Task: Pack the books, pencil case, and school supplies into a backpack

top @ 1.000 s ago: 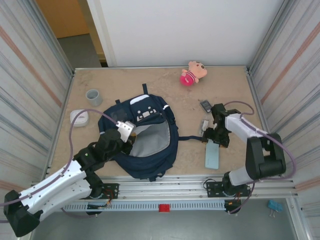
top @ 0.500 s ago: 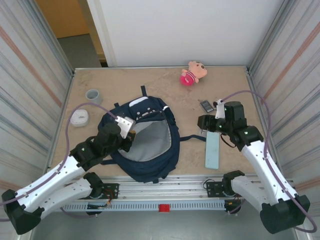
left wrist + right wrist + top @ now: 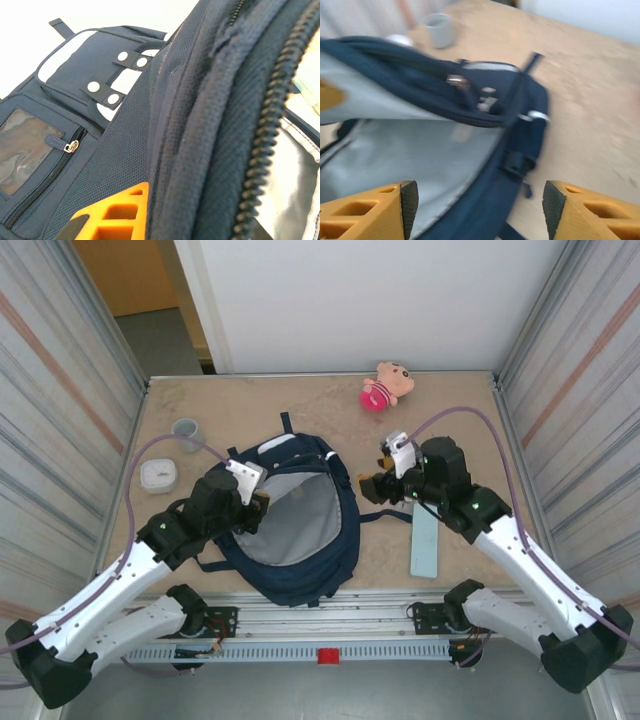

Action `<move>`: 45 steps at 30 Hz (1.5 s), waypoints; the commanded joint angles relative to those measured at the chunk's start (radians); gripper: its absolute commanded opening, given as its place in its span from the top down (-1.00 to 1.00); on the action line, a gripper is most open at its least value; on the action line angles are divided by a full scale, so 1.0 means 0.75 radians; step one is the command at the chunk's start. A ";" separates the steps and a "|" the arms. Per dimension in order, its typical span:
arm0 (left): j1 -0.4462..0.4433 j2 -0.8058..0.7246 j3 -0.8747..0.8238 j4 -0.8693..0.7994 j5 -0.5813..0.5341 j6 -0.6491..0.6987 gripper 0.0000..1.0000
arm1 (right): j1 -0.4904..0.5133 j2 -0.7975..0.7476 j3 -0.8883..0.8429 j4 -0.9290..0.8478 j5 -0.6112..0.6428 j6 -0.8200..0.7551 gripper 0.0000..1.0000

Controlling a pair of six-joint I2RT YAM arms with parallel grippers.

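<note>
While the left gripper [image 3: 248, 504] is clamped shut on the left-hand rim of the backpack [image 3: 300, 575], the bag's mouth gapes open and the grey lining [image 3: 290, 525] is on show. In the left wrist view that rim, zipper [image 3: 270, 125] and all, is pressed right up against an orange finger [image 3: 112, 215].

Over to the right gripper [image 3: 368, 487]. It hangs just off the backpack's right edge, fingers [image 3: 370, 210] spread wide with nothing between them, looking straight into the opening.

The pencil case [image 3: 425, 542] lies flat on the table [image 3: 250, 410], near the bag's right side, partly under the right forearm, its long axis pointing away from the arm bases.

Now, the handling. The backpack looks soft and floppy. I'd expect that rim to sag and close the mouth the moment it's released, so a pinch on the stiffer zipper seam is the sensible hold.

The pencil case reads as light, flat and fairly rigid, with a smooth shell that could slide between the pads. My pick is to take it across its narrow width near the middle, so neither end droops or swings on the way in. Tipping it in end-first should help it clear the slack fabric.

Back by the far wall sits a pink plush toy [image 3: 385, 386]. Away to the left are a grey cup [image 3: 186, 431] and a white rounded box [image 3: 158, 475].
</note>
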 commanded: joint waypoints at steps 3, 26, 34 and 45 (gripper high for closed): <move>0.009 0.005 0.071 0.094 0.039 -0.042 1.00 | -0.298 0.138 0.001 -0.442 0.143 0.429 -0.50; 0.011 0.003 0.036 0.100 0.046 -0.062 1.00 | -0.395 0.809 -0.112 -0.621 0.282 0.558 -0.48; 0.011 -0.003 0.052 0.087 0.043 -0.066 1.00 | -0.392 0.684 -0.094 -0.622 0.239 0.530 -0.10; 0.037 0.039 0.128 0.030 0.116 -0.079 1.00 | -0.110 -0.069 -0.037 -0.001 -0.175 -0.109 0.02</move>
